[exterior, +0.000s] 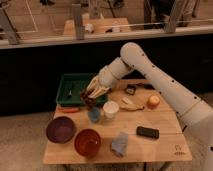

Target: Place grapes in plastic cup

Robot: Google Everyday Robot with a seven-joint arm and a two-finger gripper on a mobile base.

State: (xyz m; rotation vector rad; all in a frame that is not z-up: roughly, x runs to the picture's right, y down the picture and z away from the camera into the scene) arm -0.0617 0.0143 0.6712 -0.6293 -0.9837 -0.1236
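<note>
Item: your gripper (93, 94), clamped on the grapes (88, 101), just above the plastic cup (94, 115). The bunch hangs with its long axis roughly upright, free end pointing down.

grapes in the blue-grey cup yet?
No, the gripper holds the grapes in the air just above the cup, by the green tray.

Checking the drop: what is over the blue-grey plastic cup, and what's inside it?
The gripper, holding the grapes, hangs just over the plastic cup, toward its left. Its inside is hidden from this angle.
</note>
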